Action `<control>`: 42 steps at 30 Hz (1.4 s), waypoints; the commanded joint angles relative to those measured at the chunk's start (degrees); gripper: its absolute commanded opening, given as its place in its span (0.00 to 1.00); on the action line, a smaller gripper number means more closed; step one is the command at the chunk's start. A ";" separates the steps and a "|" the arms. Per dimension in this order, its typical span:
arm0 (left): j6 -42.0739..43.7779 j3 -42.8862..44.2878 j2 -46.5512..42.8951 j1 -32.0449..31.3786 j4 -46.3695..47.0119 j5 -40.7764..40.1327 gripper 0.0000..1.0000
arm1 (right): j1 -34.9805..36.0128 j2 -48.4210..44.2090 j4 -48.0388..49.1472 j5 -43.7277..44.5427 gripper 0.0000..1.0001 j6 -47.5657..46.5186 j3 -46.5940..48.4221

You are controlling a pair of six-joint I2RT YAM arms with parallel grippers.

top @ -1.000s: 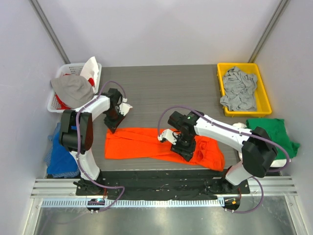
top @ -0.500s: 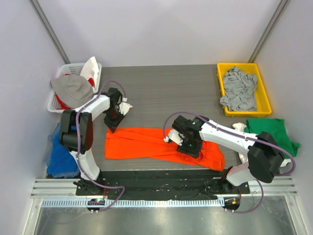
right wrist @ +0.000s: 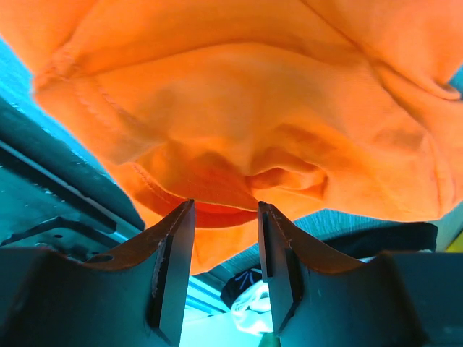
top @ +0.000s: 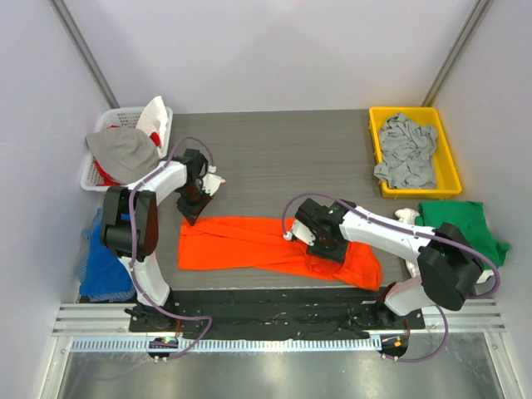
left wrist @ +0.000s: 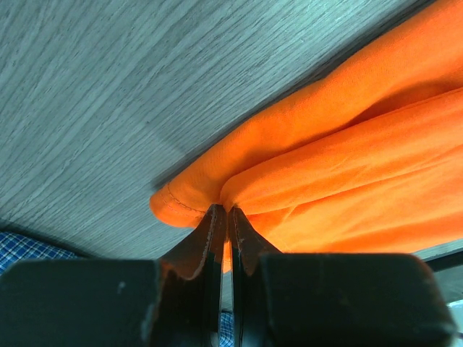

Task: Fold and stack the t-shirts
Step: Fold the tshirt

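Containers: two.
- Yellow bin (top: 373, 141), upper right of the counter (top: 274, 150): one crumpled heap of light grey t-shirt cloth (top: 405, 150) is held in it; the number of shirts in the heap cannot be told.
- White basket (top: 116, 111), upper left: a grey-brown cloth (top: 123, 151) is draped over it, a white cloth (top: 154, 116) stands at its right side and a bit of red cloth (top: 101, 170) shows below.

Loose items, one each:
- One orange t-shirt (top: 241, 243) is spread as a long band across the lower middle of the counter.
- One green t-shirt (top: 461, 220) is seen at the right edge, below the bin.
- One blue cloth (top: 98, 266) is seen at lower left, on the counter.

Hands: two.
- Left hand (top: 193, 212): clenched on the upper-left corner of the orange t-shirt, with the hem pinched between the fingers (left wrist: 214, 224).
- Right hand (top: 330, 249): released, jaws apart, set down over the bunched right end of the orange t-shirt; nothing is clamped.
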 commanded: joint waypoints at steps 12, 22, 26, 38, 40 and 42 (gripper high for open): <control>0.25 -1.78 -3.80 -0.20 -1.99 2.09 0.10 | -1.15 -3.77 -1.28 2.87 0.44 0.03 1.01; 0.16 -2.05 -9.34 -1.34 -6.03 3.41 0.11 | -1.24 -3.77 -1.45 2.52 0.42 0.56 1.10; 0.16 -2.57 -10.83 -1.78 -7.26 3.76 0.11 | -1.15 -3.77 -1.45 2.60 0.42 0.65 0.84; 1.30 -9.87 -17.42 -3.02 -10.08 2.36 0.11 | -1.15 -4.21 -1.45 2.52 0.42 1.18 0.05; 1.48 -10.57 -18.04 -3.01 -10.34 2.09 0.12 | -1.15 -3.95 -1.45 2.52 0.41 1.09 0.22; 1.57 -11.01 -18.83 -2.93 -10.60 2.09 0.12 | -1.15 -3.77 -1.28 2.52 0.41 1.18 0.22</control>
